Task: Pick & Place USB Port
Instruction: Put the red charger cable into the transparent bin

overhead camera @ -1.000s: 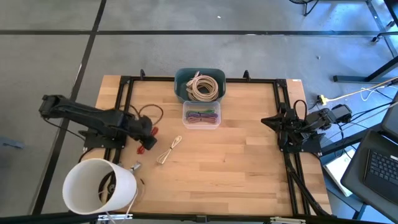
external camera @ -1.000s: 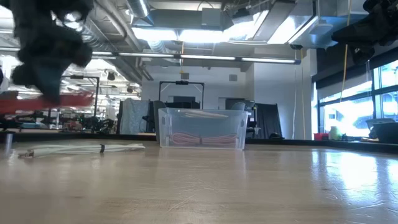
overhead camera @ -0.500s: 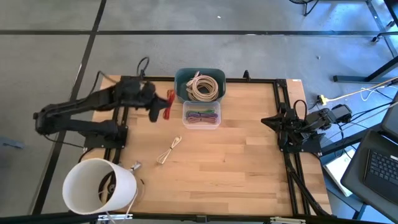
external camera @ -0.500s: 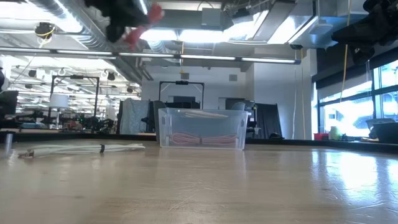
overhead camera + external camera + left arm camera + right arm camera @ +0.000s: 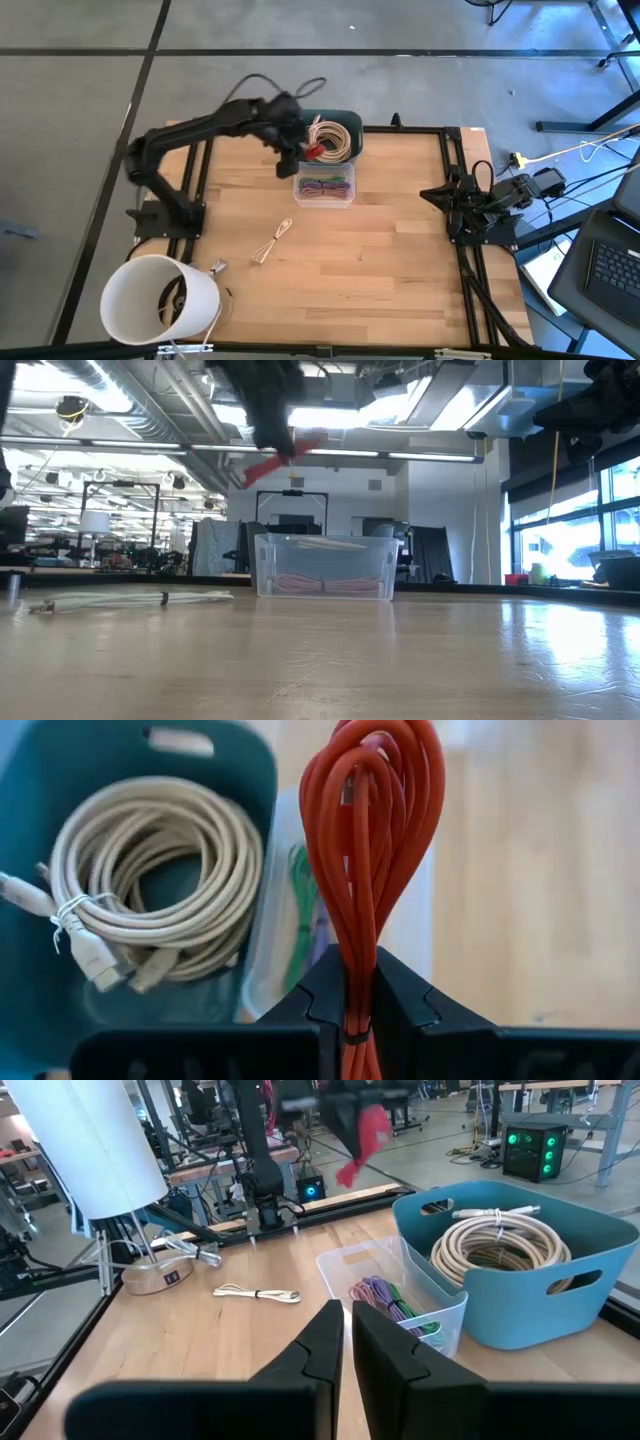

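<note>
The left gripper point(image 5: 305, 152) pinches a looped red cable point(image 5: 372, 850) between its fingers, holding it in the air over the near rim of the teal bin point(image 5: 292, 128) and just above the clear plastic box point(image 5: 324, 186). The bin holds a coil of beige cable point(image 5: 330, 138); the box seems to hold thin coloured cables, though they are blurred. A small white cable point(image 5: 272, 241) lies on the table point(image 5: 390, 270). The right gripper point(image 5: 432, 194) rests pressed together at the table's right edge.
</note>
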Available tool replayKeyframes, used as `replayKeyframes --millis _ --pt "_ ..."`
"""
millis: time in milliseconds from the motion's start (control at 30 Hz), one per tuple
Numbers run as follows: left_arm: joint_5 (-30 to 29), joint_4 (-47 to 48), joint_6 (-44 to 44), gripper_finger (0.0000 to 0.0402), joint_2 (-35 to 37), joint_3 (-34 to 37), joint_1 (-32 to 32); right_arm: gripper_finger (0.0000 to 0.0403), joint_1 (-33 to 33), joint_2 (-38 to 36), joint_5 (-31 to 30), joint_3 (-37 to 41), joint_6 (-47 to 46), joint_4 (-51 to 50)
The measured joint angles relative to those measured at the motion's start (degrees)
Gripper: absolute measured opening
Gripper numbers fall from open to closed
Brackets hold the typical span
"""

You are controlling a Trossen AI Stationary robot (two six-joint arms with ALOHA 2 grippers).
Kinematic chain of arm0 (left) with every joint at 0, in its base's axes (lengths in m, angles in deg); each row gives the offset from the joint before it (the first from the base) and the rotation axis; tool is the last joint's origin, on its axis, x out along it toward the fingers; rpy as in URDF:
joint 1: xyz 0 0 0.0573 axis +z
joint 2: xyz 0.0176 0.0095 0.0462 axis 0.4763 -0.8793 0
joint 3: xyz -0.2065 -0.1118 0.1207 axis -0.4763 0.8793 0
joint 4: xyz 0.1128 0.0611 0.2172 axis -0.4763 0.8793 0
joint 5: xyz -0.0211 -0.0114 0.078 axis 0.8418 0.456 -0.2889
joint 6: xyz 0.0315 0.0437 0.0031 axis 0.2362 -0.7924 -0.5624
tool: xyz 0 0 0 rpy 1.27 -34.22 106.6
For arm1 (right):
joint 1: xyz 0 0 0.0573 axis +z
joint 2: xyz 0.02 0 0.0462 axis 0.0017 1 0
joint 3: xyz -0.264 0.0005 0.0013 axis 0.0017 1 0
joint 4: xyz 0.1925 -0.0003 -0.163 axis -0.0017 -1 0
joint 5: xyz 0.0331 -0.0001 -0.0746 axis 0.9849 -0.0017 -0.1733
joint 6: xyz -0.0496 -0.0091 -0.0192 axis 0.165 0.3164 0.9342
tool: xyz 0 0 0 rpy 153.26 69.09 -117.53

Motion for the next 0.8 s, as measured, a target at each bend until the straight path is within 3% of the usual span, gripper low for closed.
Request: replayKeyframes --millis 133,300,800 --pt "-4.0 6.2 -5.7 0.0019 -8.2 -6.7 -0.6 0.003 0.0 0.0 0.0 0.0 -0.1 0.0" --pt "-6.0 7.4 -9.9 0.0019 -15.8 -10.9 -1.5 0.003 0.0 0.0 0.0 0.0 -0.1 0.0" --pt "-5.0 4.6 -11.9 0.0019 -26.5 -13.1 -5.9 0.003 0.0 0.0 0.0 0.0 -0.1 0.0"
